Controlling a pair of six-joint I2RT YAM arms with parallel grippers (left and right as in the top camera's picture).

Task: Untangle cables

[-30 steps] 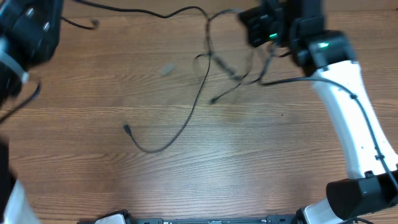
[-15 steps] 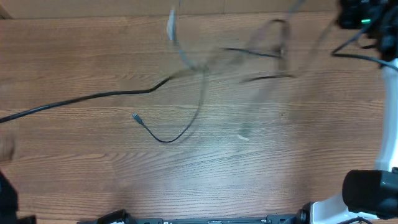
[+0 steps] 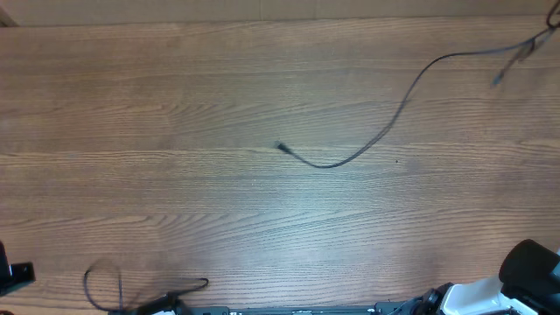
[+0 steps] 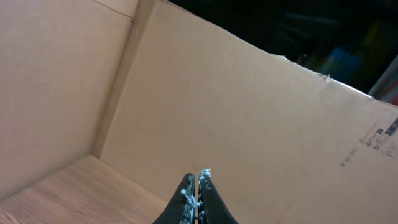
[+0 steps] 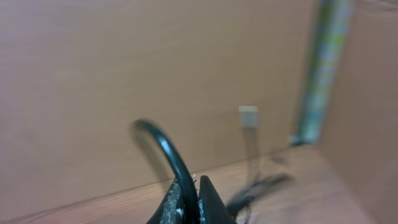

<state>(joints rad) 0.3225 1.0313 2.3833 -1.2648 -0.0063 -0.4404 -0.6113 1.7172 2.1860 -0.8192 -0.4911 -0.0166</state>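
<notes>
1 thin black cable [image 3: 386, 134] lies across the wooden desk [image 3: 175, 105], its small plug [image 3: 282, 147] near the middle; from there it dips in a shallow curve, then climbs toward the far right corner and leaves the overhead view. The right end effector [image 5: 189, 190] is clamped on this cable, which arches up out of the closed tips in the right wrist view. A 2nd cable [image 3: 194, 283] sits well apart at the near left edge, in a small loop with a short tail. The left end effector [image 4: 196, 186] is pressed closed in front of a cardboard wall [image 4: 249, 124], with nothing visible between its tips. It does not carry the 2nd cable. Both cables look light, limp and smooth, so they should drag easily, whip if pulled fast, and slip through a loose pinch. The plug end looks like the firmer place to take hold; a mid-length grip would only let the cable fold and sag.
</notes>
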